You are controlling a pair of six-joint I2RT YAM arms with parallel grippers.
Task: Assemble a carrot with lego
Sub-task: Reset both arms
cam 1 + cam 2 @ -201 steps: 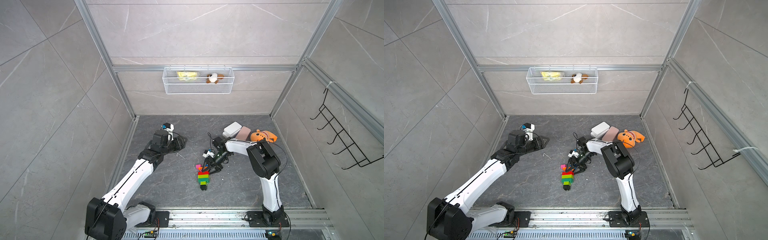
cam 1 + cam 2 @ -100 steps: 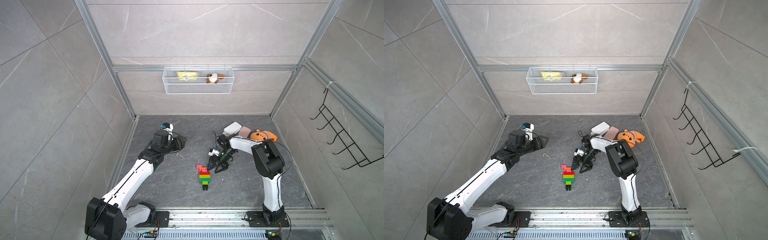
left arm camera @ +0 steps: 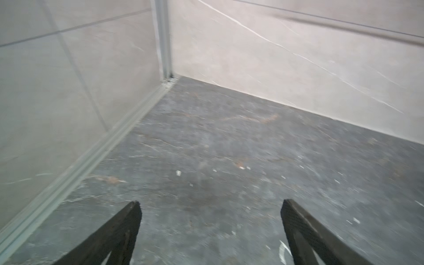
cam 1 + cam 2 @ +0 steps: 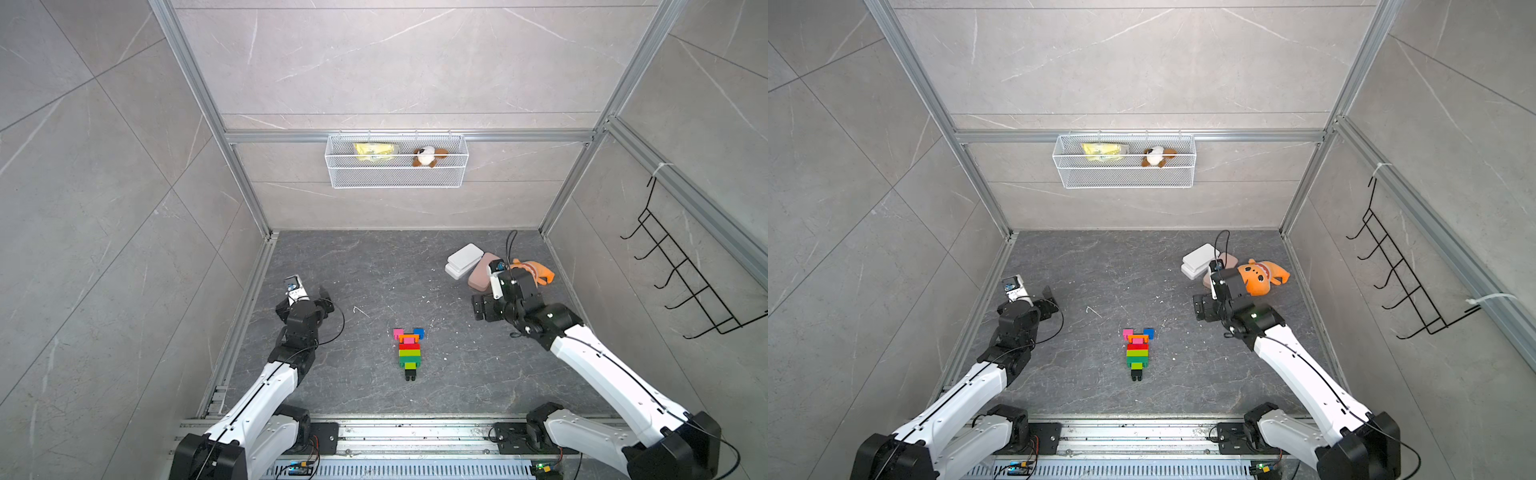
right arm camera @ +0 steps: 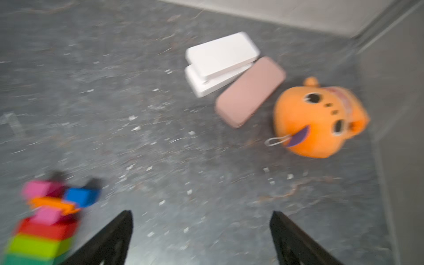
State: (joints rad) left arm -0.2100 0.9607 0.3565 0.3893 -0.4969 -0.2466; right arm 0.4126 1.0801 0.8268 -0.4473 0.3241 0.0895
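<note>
item: multicoloured tapering lego-brick carrot (image 4: 409,353), seemingly complete; my left end effector (image 3: 210,206) and right end effector (image 5: 202,215) wide-open, empty, clear of it.

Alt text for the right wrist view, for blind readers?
Blurred: the open right gripper over a grey floor, the brick carrot off to one side. Beyond lie white cases, a pink case and an orange plush toy.

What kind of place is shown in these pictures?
Most likely a robot test booth, not a home: a left arm and right arm bolted to a metal rail, stone-look wall panels held in aluminium framing, and props such as a wire basket and a lego carrot.
</note>
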